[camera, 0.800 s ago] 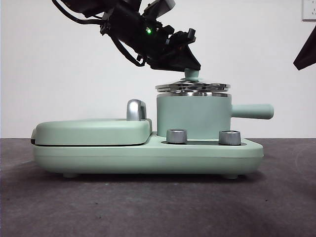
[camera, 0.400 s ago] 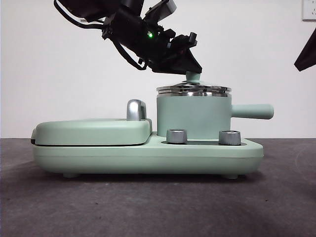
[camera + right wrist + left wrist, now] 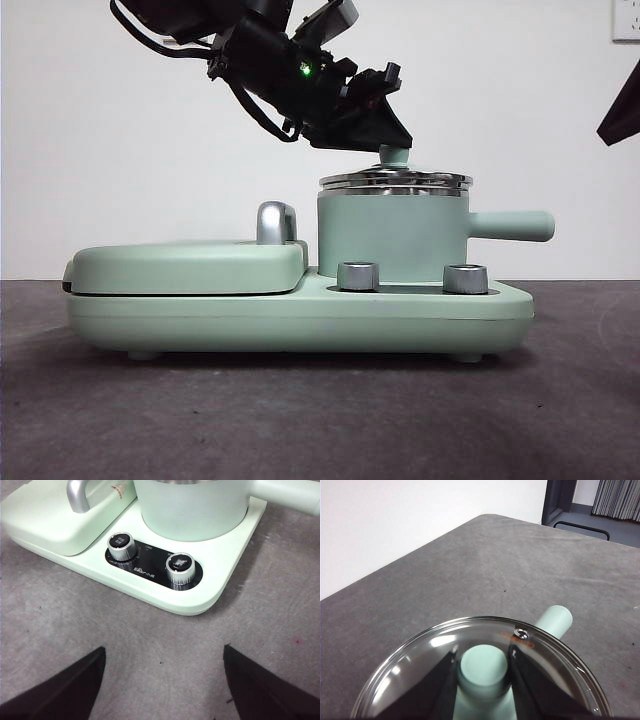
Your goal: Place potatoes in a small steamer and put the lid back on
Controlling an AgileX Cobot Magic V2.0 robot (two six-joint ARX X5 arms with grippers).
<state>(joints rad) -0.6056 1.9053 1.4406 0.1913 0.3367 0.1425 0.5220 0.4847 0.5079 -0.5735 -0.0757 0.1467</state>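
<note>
The left gripper (image 3: 392, 150) is reaching down from the upper left of the front view and is clenching the lid's mint-green knob (image 3: 483, 667) between its two black jaws; in the left wrist view the jaws are pressing against both sides of the knob. The lid (image 3: 395, 180) is being held just above the steel rim of the small steamer (image 3: 392, 235), right of centre in the frame, with its glass and shiny edge showing in the left wrist view (image 3: 470, 645). The steamer's stubby handle (image 3: 512, 225) is pointing toward the right edge. The steamer is standing on a mint-green cooker base (image 3: 300, 315), just beside a flat green grill cover (image 3: 185, 265) with a chrome handle (image 3: 275, 222) at centre left. Two steel dials (image 3: 122, 546) are facing the front. The potato is not showing in any view; a faint orange tint is glinting through the glass. The right gripper (image 3: 162, 690) is hovering over the grey table (image 3: 150, 650) near the cooker, jaws spread wide and holding nothing.
</note>
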